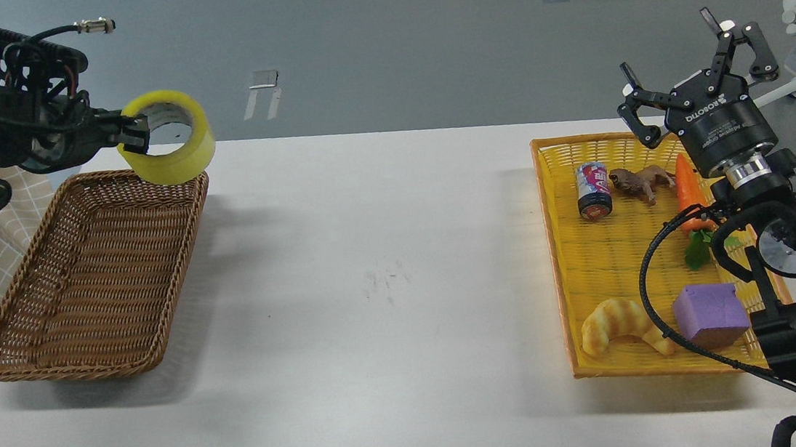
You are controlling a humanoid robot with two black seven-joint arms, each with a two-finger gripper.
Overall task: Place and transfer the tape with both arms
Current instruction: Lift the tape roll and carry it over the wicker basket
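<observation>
Closest to the bottom right of the frame, the yellow tray [555, 252] has a croissant [616, 326] and purple block [710, 314] up front, then a carrot [688, 184], toy animal [639, 182] and can [593, 190] further back. Right pincer [692, 56] hangs over its far corner, fingers splayed, nothing in them. Left side, an empty wicker basket [93, 282] sits on the white surface [375, 291]. Upper left, the left pincer [134, 136] is clamped on the tape [171, 137], held above the basket's far corner.
</observation>
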